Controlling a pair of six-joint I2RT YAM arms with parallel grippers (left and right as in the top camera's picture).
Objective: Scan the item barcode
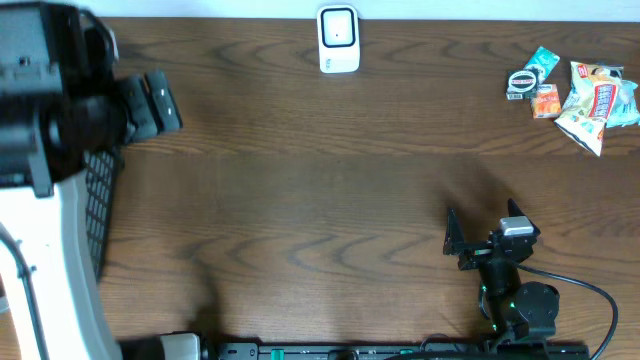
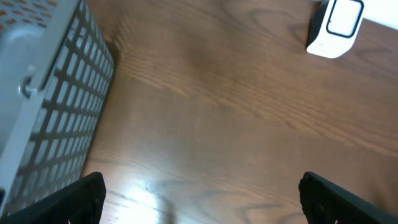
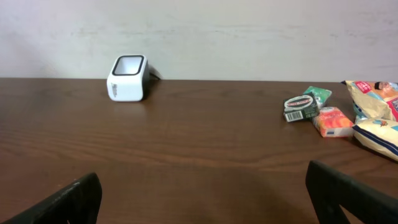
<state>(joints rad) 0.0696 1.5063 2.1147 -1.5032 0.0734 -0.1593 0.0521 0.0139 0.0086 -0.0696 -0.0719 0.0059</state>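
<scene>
The left gripper (image 2: 202,202) hangs wide open and empty above the brown wooden desk (image 1: 300,180), just beside a grey slotted plastic basket (image 2: 50,106). The right gripper (image 3: 205,202) is also spread fully apart and holds nothing, low over the desk. A small white box-shaped barcode scanner (image 1: 338,40) stands at the far edge. The pile of colourful snack packets (image 1: 580,95) lies at the far right, well apart from both grippers.

The left arm (image 1: 40,110) shows bulky black housings on a white link (image 1: 60,260), and the left claw (image 1: 162,100) is black. The right arm (image 1: 520,300), right claw (image 1: 452,240) and looping cable (image 1: 600,291) are black, with a grey wrist block (image 1: 517,229).
</scene>
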